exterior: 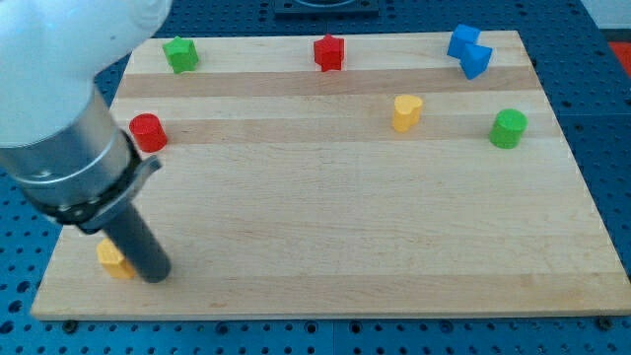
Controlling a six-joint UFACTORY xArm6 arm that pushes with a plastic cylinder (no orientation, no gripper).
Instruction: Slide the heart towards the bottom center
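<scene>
The yellow heart (406,112) stands on the wooden board (335,217) in the upper right part of the view. My tip (157,276) rests on the board at the view's lower left, far from the heart. A second yellow block (114,259) sits just left of my tip, touching or nearly touching it, partly hidden by the rod.
A red cylinder (148,131) sits at the left. A green block (180,54) and a red star-like block (329,52) lie along the top edge. Two blue blocks (469,50) sit at the top right. A green cylinder (509,128) stands right of the heart.
</scene>
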